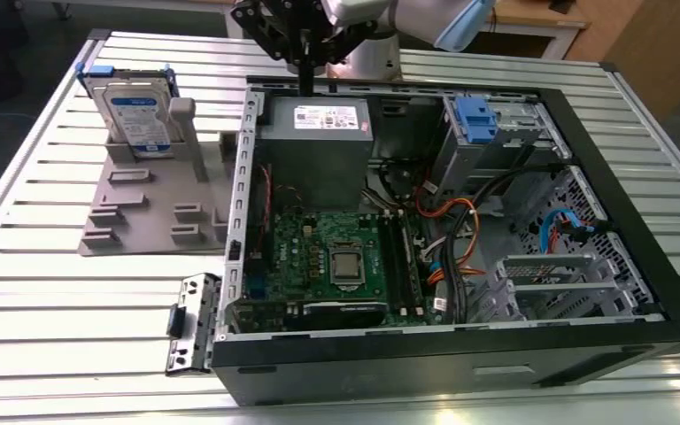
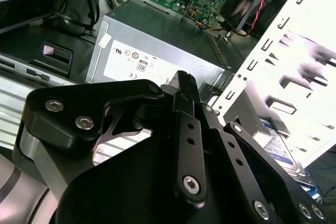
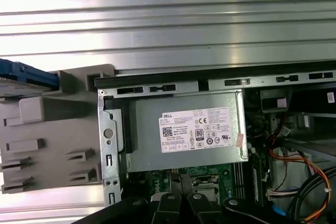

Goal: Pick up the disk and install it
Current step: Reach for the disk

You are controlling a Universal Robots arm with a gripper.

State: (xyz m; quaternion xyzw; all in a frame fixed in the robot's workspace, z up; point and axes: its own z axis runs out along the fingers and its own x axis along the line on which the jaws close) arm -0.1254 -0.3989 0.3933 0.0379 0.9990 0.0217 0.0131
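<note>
Clearly the disk is not yet taken. In the exterior view it stands upright on its edge in a grey rack on the worktop, at about ten o'clock from the middle of the open computer case. The pincer hangs at the case's twelve o'clock edge, just above the far rim of the power supply, well apart from the disk. Its fingers look closed together with nothing between them.

The disk will probably handle as a stiff, dense slab, weighty for its size. Its metal faces look smooth and likely slippery, and a drive is sensitive to knocks, so it should not be dropped or bumped. The blue carrier frame along its edges seems the safest hold: the plastic should give more friction than the metal and spares the labelled face. The top of the disk stands free above the rack, so the two long frame edges there look reachable.
</note>
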